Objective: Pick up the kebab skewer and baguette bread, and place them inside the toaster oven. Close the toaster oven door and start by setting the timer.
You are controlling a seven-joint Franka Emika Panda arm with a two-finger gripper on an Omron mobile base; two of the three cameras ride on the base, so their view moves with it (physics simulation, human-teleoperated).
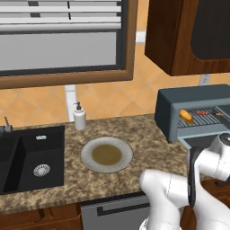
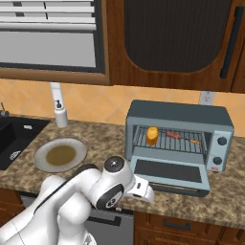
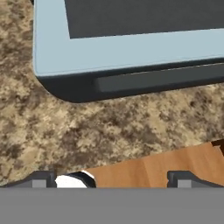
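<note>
I see the toaster oven (image 2: 179, 117) on the tabletop (image 2: 225, 203), its toaster oven door (image 2: 168, 173) dropped open. The baguette bread (image 2: 152, 135) and kebab skewer (image 2: 174, 135) lie on the rack inside. My pincer (image 3: 113, 180) hangs wide open, empty, just before the door's handle (image 3: 162, 78).

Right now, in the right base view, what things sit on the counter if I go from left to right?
Sink → soap bottle → plate → toaster oven, with the baguette bread and then the kebab skewer on its rack.
</note>
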